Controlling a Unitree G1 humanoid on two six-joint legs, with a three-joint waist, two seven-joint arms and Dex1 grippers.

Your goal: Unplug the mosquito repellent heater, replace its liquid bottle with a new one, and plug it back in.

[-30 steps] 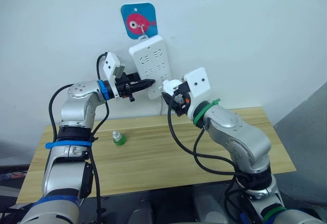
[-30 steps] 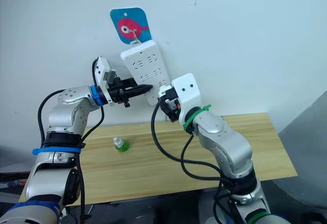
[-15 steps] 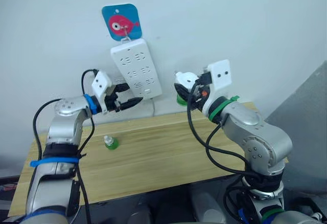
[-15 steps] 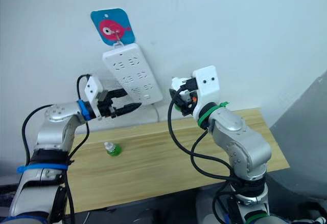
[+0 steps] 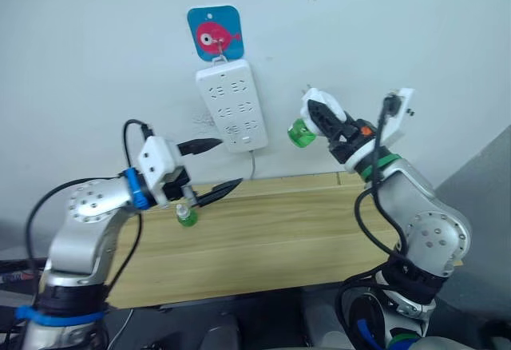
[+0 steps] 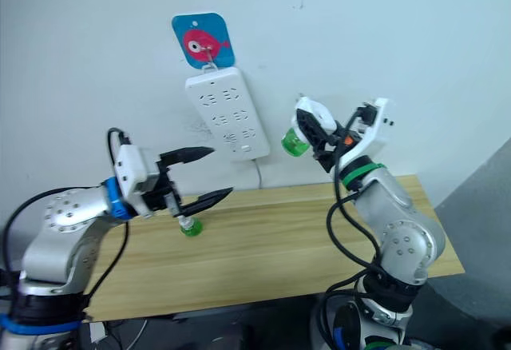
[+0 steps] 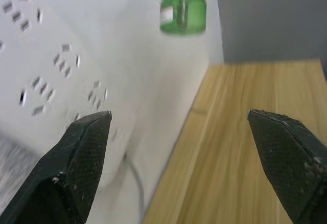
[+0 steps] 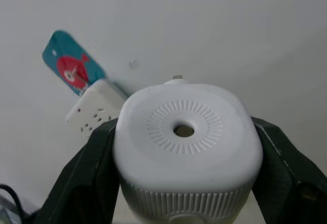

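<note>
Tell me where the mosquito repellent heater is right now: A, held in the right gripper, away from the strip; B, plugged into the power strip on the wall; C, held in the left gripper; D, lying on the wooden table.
A: the right gripper is shut on the mosquito repellent heater, held in the air apart from the power strip.

You see the mosquito repellent heater [image 8: 186, 144], white and rounded with a ribbed face and round vent hole, held off the wall (its green liquid bottle [image 5: 300, 133] attached beneath). A second green bottle [image 5: 186, 216] stands upright on the desk [image 5: 303, 230].
</note>
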